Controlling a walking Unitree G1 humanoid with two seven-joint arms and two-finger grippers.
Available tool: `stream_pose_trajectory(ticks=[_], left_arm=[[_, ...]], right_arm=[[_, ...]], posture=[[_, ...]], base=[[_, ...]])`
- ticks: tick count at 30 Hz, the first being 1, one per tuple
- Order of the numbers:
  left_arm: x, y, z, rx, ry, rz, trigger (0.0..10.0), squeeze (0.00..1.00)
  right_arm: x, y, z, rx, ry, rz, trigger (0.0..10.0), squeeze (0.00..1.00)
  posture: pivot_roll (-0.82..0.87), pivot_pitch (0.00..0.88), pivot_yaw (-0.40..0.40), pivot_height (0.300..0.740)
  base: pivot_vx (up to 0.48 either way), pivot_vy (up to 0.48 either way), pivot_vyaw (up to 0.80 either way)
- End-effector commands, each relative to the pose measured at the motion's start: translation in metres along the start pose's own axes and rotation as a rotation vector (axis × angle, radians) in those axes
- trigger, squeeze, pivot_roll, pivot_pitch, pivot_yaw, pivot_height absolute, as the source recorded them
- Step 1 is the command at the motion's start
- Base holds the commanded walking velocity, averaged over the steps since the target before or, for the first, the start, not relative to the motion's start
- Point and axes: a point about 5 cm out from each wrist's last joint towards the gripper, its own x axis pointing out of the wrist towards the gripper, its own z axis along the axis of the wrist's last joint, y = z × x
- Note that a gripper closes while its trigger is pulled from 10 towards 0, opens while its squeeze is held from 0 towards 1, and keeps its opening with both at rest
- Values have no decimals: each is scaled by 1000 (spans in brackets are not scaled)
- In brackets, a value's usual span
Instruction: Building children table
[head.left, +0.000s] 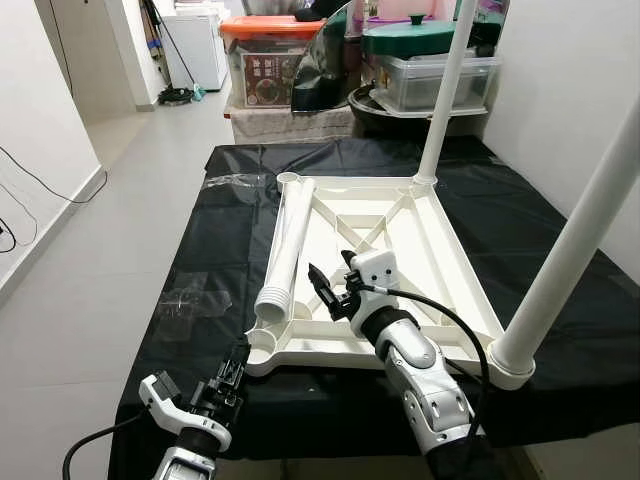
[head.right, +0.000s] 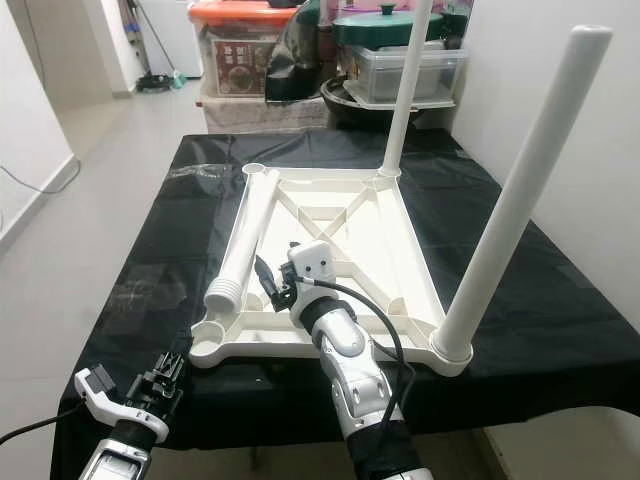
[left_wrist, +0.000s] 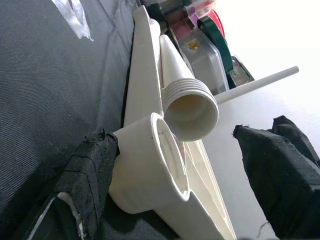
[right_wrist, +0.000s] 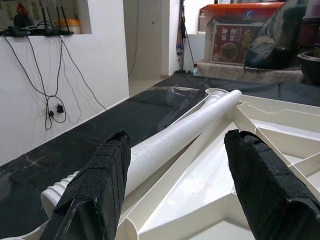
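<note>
Right wrist view looks along the right gripper (right_wrist: 175, 185), whose two black padded fingers (right_wrist: 97, 185) are spread wide with nothing between them. Just ahead of and below them lies the upturned white table top (head.left: 440, 255), ribbed underside up, and a loose white table leg (head.left: 285, 250) rests along its left rim, slightly to the left of that gripper, with its threaded end pointing back toward the robot. From the head camera the right gripper (head.left: 328, 292) hovers over the near part of the table top, just beside the loose leg's threaded end and not touching it.

Down and to the left of it, the left gripper (head.left: 235, 368) sits at the near-left corner of the table top. Its wrist camera shows one padded finger (left_wrist: 87, 175) against the outside of the empty corner socket (left_wrist: 150, 165) and the other finger well apart on the far side, so the fingers are spread, with the socket between them.

Farther out, two legs already stand upright in their sockets: one at the far-right corner (head.left: 445, 90) and one at the near-right corner (head.left: 570, 250), to the right of the right gripper. The table top lies on a black cloth (head.left: 210, 260) covering a table. Beyond it are stacked storage boxes (head.left: 270, 60) and a green pot lid (head.left: 410, 38).
</note>
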Motion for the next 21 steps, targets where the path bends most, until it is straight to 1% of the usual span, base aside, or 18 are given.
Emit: stream_pose_trajectory(ticks=[1, 21], left_arm=[[-7, -73, 57, 1305, -265, 320, 10000, 0], [-7, -73, 57, 1305, -265, 320, 10000, 0]], right_arm=[[0, 2, 1, -2, -9, 10, 10000, 0], [0, 2, 1, -2, -9, 10, 10000, 0]], posture=[[72, 2, -26, 740], [72, 2, -26, 740]], base=[[0, 0, 0], [0, 0, 0]])
